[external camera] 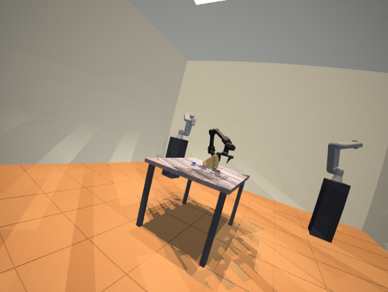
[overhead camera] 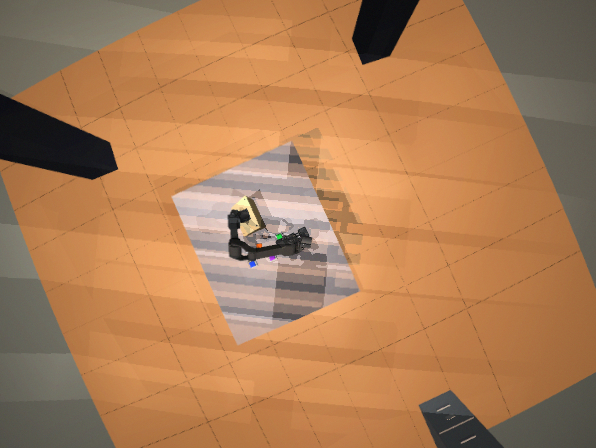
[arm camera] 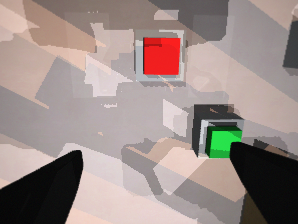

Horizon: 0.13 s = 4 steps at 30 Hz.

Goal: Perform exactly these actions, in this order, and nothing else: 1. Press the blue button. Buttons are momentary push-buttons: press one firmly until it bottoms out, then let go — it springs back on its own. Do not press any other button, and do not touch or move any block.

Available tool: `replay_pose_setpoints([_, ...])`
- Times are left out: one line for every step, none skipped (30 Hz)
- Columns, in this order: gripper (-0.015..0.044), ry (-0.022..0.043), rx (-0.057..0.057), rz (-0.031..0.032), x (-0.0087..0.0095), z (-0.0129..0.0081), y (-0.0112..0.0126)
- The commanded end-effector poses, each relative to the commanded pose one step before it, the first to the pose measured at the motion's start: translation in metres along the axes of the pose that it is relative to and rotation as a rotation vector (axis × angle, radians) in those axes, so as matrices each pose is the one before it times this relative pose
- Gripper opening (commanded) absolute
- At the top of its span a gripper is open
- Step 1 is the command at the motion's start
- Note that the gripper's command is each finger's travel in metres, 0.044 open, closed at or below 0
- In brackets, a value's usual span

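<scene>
Gripper [arm camera: 155,175] spread wide, holding nothing, hanging over the green button [arm camera: 223,142] and red button [arm camera: 161,56] near the table's [overhead camera: 300,295] middle. Blue button [overhead camera: 253,264] sits well apart, nearer the arm base. You're off target: judging by this, swing across to blue, pinch fingers together, press down firmly, release.
</scene>
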<state>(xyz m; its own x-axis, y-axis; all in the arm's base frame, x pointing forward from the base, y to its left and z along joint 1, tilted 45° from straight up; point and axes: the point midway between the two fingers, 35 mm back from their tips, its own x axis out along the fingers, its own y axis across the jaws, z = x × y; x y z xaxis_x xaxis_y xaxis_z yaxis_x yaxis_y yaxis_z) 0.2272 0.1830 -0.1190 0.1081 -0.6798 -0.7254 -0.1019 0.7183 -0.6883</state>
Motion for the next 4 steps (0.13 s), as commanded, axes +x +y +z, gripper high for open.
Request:
replay_pose_setpoints([0.0400,0.01099,0.0369,-0.00320,0.00151,-0.00040,0.00473])
replay_pose_setpoints([0.0400,0.00000,0.0000,0.00000,0.00000,0.00000,0.00000])
replay_pose_setpoints([0.0400,0.00000,0.0000,0.00000,0.00000,0.00000,0.00000])
replay_pose_setpoints([0.0400,0.00000,0.0000,0.00000,0.00000,0.00000,0.00000])
